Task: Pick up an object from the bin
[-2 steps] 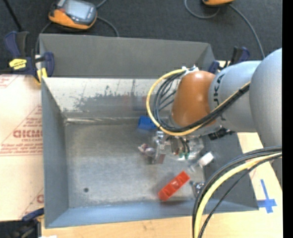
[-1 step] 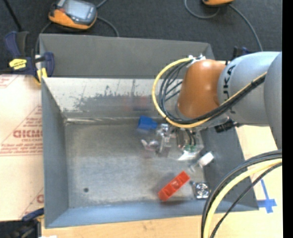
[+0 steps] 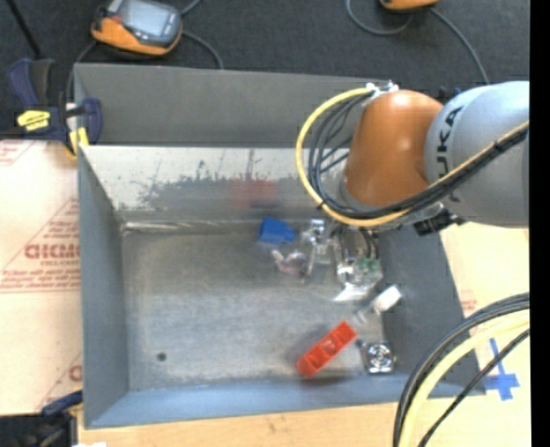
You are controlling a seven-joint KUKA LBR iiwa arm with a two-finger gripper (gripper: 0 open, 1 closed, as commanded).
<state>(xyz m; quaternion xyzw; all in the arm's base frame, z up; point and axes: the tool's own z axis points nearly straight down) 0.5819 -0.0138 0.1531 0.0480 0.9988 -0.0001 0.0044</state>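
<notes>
The tool (image 3: 335, 250) hangs under the arm's (image 3: 484, 152) orange cover (image 3: 386, 147), low in the right half of the bin (image 3: 102, 277) and close to the back wall. Whether it is wide or narrow cannot be told, since the cover and cables hide much of it, and nothing can be seen held in it.

A blue block (image 3: 275, 231) lies just beside the tool, on its left. A small purplish piece (image 3: 288, 264) sits just in front of the block, next to the tool's lower left. A white piece (image 3: 386, 297) lies near the tool, in front of it and to its right. A red brick (image 3: 328, 349) lies tilted well in front of the tool near the front wall, with a small metal piece (image 3: 379, 358) to the brick's right.
</notes>
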